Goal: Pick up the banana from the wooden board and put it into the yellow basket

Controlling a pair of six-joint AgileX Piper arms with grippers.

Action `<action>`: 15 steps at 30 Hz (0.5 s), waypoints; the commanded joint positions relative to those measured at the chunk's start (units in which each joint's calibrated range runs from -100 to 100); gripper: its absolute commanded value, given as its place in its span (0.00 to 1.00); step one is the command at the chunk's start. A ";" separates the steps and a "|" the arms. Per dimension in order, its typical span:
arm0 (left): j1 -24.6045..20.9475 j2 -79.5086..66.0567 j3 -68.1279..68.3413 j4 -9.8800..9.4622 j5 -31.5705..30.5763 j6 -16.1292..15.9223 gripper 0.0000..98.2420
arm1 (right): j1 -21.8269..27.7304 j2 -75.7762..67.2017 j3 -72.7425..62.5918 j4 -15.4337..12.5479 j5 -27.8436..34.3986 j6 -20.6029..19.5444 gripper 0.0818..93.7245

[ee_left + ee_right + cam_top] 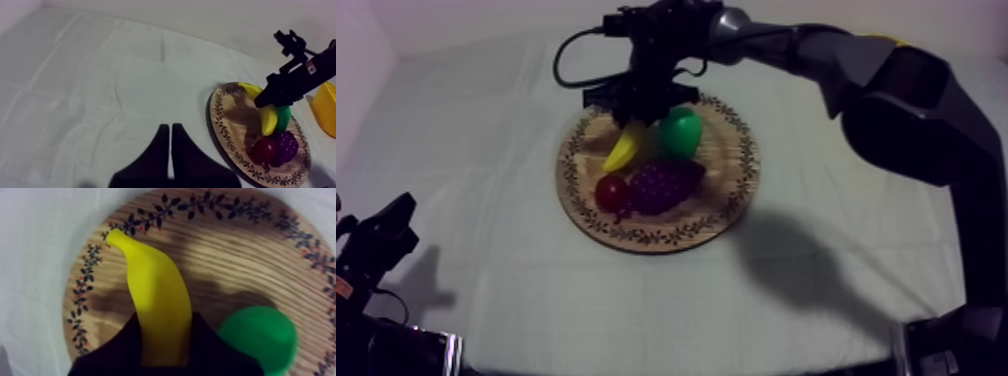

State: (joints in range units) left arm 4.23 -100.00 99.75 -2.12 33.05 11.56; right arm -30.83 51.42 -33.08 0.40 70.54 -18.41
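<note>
The yellow banana (157, 288) lies over the round wooden board (240, 253), and my right gripper (162, 320) is shut on it, one black finger (125, 345) on each side. I cannot tell if the banana has left the wood. From above, the right gripper (636, 118) stands over the board's far left part (736, 200), with the banana (624, 150) sticking out below it. The yellow basket (325, 107) stands to the right of the board (225, 120) and the banana (267, 119). My left gripper (381, 240) rests low at the table's left, its fingers (161, 150) together on nothing.
A green pear (680, 132) sits on the board right beside the banana. A bunch of purple grapes (661, 185) and a small red fruit (611, 190) are on the board's near half. Bare cloth (466, 150) lies between the board and the left arm.
</note>
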 commanded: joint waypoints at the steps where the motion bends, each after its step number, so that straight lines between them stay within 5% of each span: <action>1: 0.01 0.00 0.03 0.00 0.01 -0.01 0.00 | 0.27 -4.94 1.92 -0.29 0.24 0.25 0.09; 15: 0.01 0.00 0.03 0.00 0.01 -0.01 0.00 | 8.56 -27.54 16.14 -0.46 0.48 3.37 0.09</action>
State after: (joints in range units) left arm 4.23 -100.00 99.75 -2.12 33.05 11.56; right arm -23.73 26.98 -19.41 0.00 71.67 -15.24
